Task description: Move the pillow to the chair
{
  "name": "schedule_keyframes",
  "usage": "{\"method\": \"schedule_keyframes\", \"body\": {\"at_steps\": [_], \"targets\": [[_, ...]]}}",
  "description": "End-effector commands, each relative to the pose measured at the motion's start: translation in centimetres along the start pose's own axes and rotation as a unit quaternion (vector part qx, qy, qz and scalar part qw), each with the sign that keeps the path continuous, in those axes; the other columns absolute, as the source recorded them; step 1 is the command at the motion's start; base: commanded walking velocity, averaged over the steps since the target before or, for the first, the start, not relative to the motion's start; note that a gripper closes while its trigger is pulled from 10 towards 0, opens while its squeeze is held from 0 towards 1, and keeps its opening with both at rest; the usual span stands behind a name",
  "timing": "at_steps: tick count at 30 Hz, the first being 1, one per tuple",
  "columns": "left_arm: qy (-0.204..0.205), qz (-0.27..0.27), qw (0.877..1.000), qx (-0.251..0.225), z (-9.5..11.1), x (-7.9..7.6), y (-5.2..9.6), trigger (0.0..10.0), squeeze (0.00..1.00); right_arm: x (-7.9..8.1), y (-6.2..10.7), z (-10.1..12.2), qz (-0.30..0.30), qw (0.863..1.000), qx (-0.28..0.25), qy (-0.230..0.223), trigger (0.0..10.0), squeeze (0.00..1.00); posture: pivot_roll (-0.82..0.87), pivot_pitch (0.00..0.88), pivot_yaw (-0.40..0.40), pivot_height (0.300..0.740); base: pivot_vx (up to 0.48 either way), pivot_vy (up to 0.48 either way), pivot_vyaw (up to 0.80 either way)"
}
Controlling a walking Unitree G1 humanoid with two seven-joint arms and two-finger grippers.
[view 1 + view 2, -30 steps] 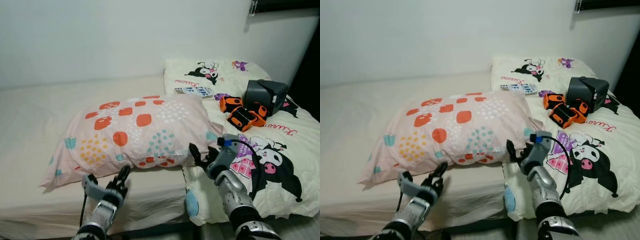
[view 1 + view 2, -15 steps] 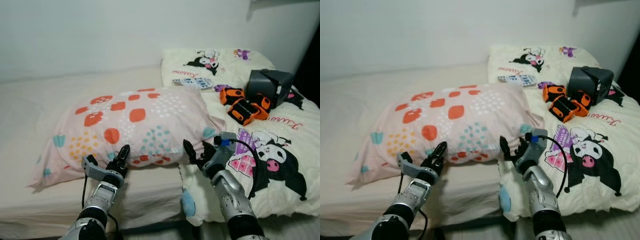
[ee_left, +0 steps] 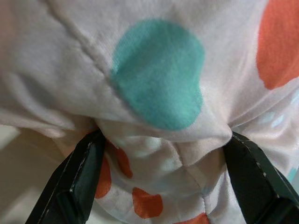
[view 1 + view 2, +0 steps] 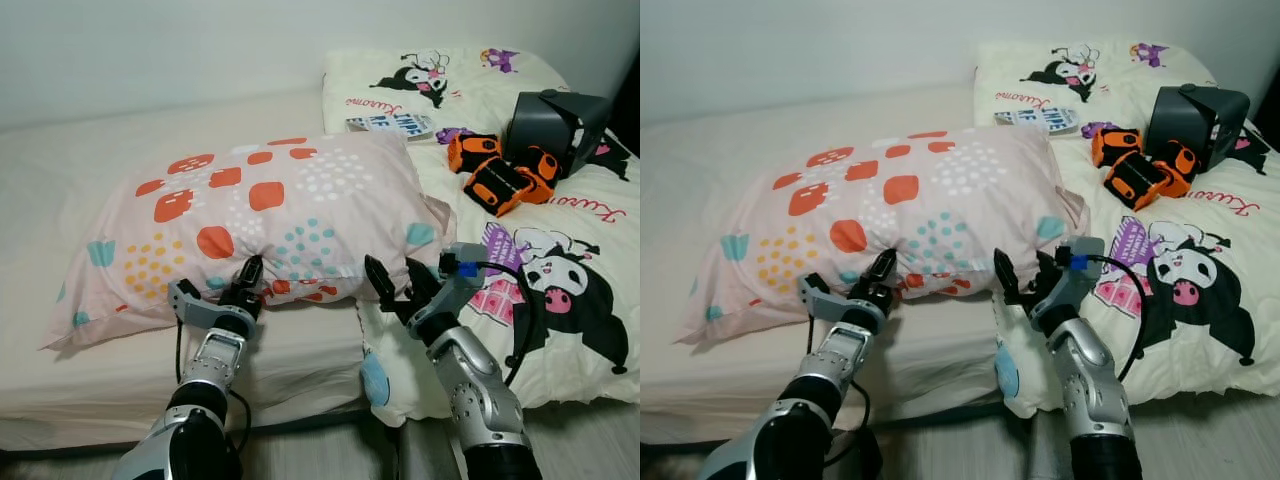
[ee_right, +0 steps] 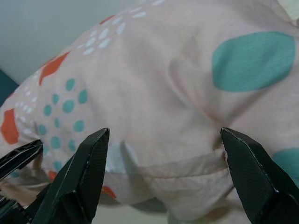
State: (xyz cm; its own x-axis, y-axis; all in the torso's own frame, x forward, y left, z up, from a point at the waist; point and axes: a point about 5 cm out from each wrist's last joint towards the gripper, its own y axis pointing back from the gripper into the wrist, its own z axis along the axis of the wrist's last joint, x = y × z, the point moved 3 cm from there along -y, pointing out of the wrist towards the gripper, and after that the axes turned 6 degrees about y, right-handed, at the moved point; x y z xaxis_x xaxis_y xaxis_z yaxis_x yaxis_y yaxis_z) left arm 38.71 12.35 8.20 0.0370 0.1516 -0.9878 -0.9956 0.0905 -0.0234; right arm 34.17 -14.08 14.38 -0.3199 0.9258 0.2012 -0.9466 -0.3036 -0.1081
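Currently, grasp step: pillow [image 4: 265, 225] on bed [image 4: 60, 190] at 12 o'clock, my left gripper [image 4: 250, 282] spread with fabric between its fingers, right gripper [image 4: 392, 292] spread at the fabric too; next I judge both should close.

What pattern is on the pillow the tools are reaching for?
Pale pink pillow with orange blocks, teal shapes and yellow, teal and white dots; clearest in the left eye view.

Both arms reach forward: the left gripper [image 4: 250, 279] has fingers spread and pressed into fabric, and the right gripper [image 4: 395, 285] is spread wide.
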Motion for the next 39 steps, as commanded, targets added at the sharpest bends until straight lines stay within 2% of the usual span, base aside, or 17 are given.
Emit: {"method": "schedule_keyframes", "body": {"at_steps": [1,3,4,8,16,17,22,24,25,26,28,29,30,31,32,35,39], "targets": [[0.009,-0.006,1.0,0.009,-1.2,-1.0,-0.6,10.0,0.0,1.1,0.2,-0.2,0.016,1.0,0.01,-0.012,10.0,0.0,-0.16,0.238,0.139,0.41,0.0,0.0,0.0],[0.007,-0.009,1.0,0.012,-1.5,-1.2,-0.7,10.0,0.0,1.3,0.3,0.1,0.018,1.0,0.008,-0.012,10.0,0.0,-0.17,0.238,0.141,0.405,0.0,0.0,0.0],[0.005,-0.01,1.0,0.013,-1.7,-1.3,-0.8,0.0,0.0,1.4,0.4,0.2,0.019,1.0,0.007,-0.012,10.0,0.0,-0.17,0.237,0.141,0.4,0.0,0.0,0.0],[0.002,-0.009,1.0,0.007,-1.5,-1.6,-1.0,0.0,0.0,1.6,0.6,0.5,0.022,1.0,0.004,-0.012,10.0,0.0,-0.18,0.23,0.139,0.391,0.0,0.0,0.0],[0.002,-0.021,1.0,-0.014,-0.6,-3.5,-2.2,0.0,0.0,2.0,0.5,1.2,0.029,0.999,-0.013,-0.014,10.0,0.0,-0.18,0.206,0.138,0.391,0.0,0.0,0.0],[0.008,-0.032,0.999,-0.023,-0.2,-4.4,-2.7,0.0,0.0,2.2,0.2,1.7,0.035,0.999,-0.022,-0.013,10.0,0.0,-0.19,0.194,0.138,0.391,0.0,0.0,0.0],[-0.001,-0.06,0.998,-0.033,0.4,-6.5,-3.5,0.0,0.0,2.1,-0.3,1.8,0.039,0.999,-0.018,-0.014,10.0,0.0,-0.2,0.14,0.139,0.391,0.0,0.0,0.0],[-0.003,-0.065,0.997,-0.035,0.5,-6.8,-3.6,0.0,0.0,2.1,-0.4,1.7,0.039,0.999,-0.015,-0.015,10.0,0.0,-0.2,0.14,0.139,0.391,0.0,0.0,0.0],[-0.026,-0.1,0.994,-0.045,1.4,-9.0,-4.3,0.0,0.0,2.2,-0.8,1.5,0.042,0.999,-0.011,-0.015,10.0,0.0,-0.2,0.093,0.14,0.391,0.0,0.0,0.0],[-0.026,-0.1,0.994,-0.045,1.4,-9.0,-4.3,0.0,0.0,2.2,-0.8,1.5,0.042,0.999,-0.011,-0.015,10.0,0.0,-0.2,0.093,0.14,0.391,0.0,0.0,0.0],[-0.044,-0.127,0.99,-0.053,2.1,-10.6,-4.6,0.0,0.0,2.3,-1.0,1.6,0.046,0.999,-0.012,-0.015,10.0,0.0,-0.2,0.087,0.14,0.391,0.0,0.0,0.0],[-0.044,-0.127,0.99,-0.053,2.1,-10.6,-4.6,0.0,0.0,2.3,-1.0,1.6,0.046,0.999,-0.012,-0.015,10.0,0.0,-0.2,0.087,0.14,0.391,0.0,0.0,0.0],[-0.06,-0.133,0.988,-0.054,2.4,-11.2,-4.8,0.0,0.0,2.4,-1.2,1.6,0.047,0.999,-0.013,-0.016,10.0,0.0,-0.19,0.059,0.143,0.391,0.0,0.0,0.0],[-0.099,-0.156,0.98,-0.07,3.9,-13.1,-5.1,0.0,0.0,2.5,-1.7,1.7,0.057,0.998,-0.014,-0.016,10.0,0.0,-0.17,0.02,0.145,0.391,0.0,0.0,0.0],[-0.099,-0.156,0.98,-0.07,3.9,-13.1,-5.1,0.0,0.0,2.5,-1.7,1.7,0.057,0.998,-0.014,-0.016,10.0,0.0,-0.17,0.02,0.145,0.391,0.0,0.0,0.0],[-0.136,-0.201,0.963,-0.116,6.9,-15.8,-4.7,0.0,0.0,2.9,-2.0,2.5,0.082,0.995,-0.041,-0.039,10.0,0.0,-0.15,0.0,0.148,0.4,0.0,0.0,0.0],[-0.184,-0.224,0.944,-0.161,9.7,-17.6,-3.7,0.0,0.0,3.0,-2.6,3.0,0.091,0.994,-0.049,-0.042,10.0,0.0,-0.12,0.0,0.147,0.415,0.0,0.0,0.0]]}}
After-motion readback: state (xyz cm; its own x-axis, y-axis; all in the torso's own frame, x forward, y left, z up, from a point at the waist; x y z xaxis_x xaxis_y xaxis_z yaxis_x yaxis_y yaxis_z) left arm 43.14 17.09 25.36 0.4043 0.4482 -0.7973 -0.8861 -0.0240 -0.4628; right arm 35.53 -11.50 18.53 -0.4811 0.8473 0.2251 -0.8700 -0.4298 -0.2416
